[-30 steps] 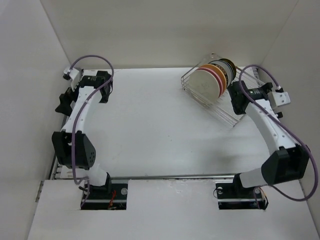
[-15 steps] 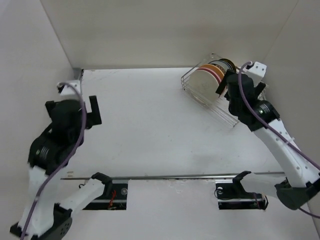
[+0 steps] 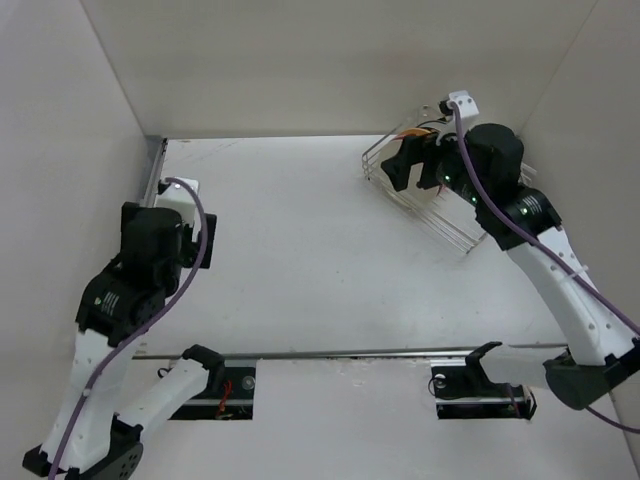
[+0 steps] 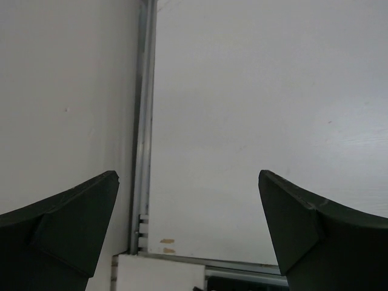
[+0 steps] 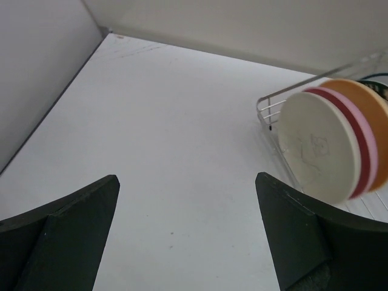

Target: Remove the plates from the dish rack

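The dish rack (image 3: 448,226) stands at the table's back right, and its wire rim also shows in the right wrist view (image 5: 267,107). Plates stand on edge in it: a cream plate (image 5: 315,148) in front, then a pink plate (image 5: 364,147), a yellow-tan plate (image 5: 379,118) and a dark plate edge (image 5: 380,86). In the top view my right arm hides most of them. My right gripper (image 3: 405,165) (image 5: 187,179) is open and empty, held high, left of the plates. My left gripper (image 3: 203,230) (image 4: 188,176) is open and empty over the table's left side.
A metal rail (image 4: 142,121) runs along the table's left edge beside the left wall (image 4: 66,91). White walls close the back and both sides. A rail (image 3: 350,352) crosses the near edge in front of the arm bases.
Both arms have risen. The right arm swung up over the rack and now covers the plates in the top view. The left arm pulled back from the far left.
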You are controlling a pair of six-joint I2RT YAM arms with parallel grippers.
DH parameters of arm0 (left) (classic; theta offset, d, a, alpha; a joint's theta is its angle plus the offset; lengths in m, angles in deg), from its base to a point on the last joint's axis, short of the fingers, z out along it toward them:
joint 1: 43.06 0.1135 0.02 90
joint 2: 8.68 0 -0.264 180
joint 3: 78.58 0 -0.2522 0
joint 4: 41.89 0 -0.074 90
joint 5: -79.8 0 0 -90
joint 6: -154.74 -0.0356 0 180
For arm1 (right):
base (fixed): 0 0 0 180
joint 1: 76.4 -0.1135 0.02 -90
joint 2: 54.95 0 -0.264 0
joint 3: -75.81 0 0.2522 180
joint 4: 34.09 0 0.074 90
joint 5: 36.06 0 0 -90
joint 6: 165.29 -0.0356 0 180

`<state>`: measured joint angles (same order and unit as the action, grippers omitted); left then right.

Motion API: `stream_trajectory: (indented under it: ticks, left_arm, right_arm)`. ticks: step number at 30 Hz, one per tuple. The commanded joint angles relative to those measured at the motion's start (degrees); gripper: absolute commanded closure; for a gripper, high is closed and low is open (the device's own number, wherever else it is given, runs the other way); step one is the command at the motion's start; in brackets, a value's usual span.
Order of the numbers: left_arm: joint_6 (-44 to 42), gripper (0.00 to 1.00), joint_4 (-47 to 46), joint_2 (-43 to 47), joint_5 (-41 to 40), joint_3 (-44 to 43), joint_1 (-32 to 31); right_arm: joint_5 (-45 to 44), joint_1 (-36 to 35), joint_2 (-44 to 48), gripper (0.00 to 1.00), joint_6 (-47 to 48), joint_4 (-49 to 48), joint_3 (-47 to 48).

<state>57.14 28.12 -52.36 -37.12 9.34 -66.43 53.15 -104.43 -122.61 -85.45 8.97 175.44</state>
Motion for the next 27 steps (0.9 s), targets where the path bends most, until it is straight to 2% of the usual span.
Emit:
stream_trajectory:
  ticks: [1,3,5,7,10,12,15,16,19,20,21,24,27]
  left_arm:
    - [-3.47,0.00,-1.49,-3.25,-8.05,2.21,0.08]
    - [-4.01,0.00,-1.49,-3.78,-6.23,2.83,0.08]
    - [-1.91,0.00,-2.36,-3.78,-2.63,3.44,0.08]
    - [-0.59,0.00,-3.16,-3.78,0.71,4.06,0.08]
    - [0.65,0.00,-3.69,-4.30,7.38,7.03,0.08]
    - [0.65,0.00,-4.22,-5.19,8.28,9.32,0.08]
    - [2.41,0.00,-4.22,-8.17,8.81,11.00,0.08]
    - [2.41,0.00,-3.70,-8.87,8.29,11.00,0.08]
    - [1.53,0.00,-4.30,-11.25,5.05,11.00,0.08]
    - [0.92,0.00,-4.31,-11.95,4.08,11.00,0.08]
    - [0.92,0.00,-5.18,-11.95,3.37,11.52,0.08]
    - [-0.22,0.00,-6.50,-12.48,2.83,11.53,0.08]
    - [-0.23,0.00,-6.50,-13.62,2.83,11.53,0.08]
  right_arm:
    - [11.34,1.57,-4.57,0.00,2.77,-1.26,5.53]
    - [10.73,3.33,-9.57,0.00,2.77,-0.47,7.91]
    - [15.44,6.21,-11.70,0.00,1.99,-1.78,8.53]
    - [17.31,7.98,-11.71,0.00,-1.25,-7.20,7.04]
    - [17.32,10.45,-11.71,0.00,-3.29,-10.40,5.45]
    - [21.08,13.42,-13.11,0.00,-3.90,-10.40,5.45]
    - [18.83,15.81,-16.71,0.00,-4.52,-8.83,6.07]
    - [14.12,16.60,-17.41,0.02,-4.53,-8.12,6.76]
    - [4.01,16.61,-19.35,0.17,-4.53,-6.80,6.77]
    - [2.22,16.61,-19.35,0.21,-4.53,-6.80,6.08]
    - [0.73,16.61,-19.88,0.30,-3.39,-6.80,6.07]
    - [-2.80,16.61,-21.11,0.41,-2.77,-6.80,4.41]
    - [-4.12,16.61,-22.42,0.44,-2.77,-8.02,2.74]
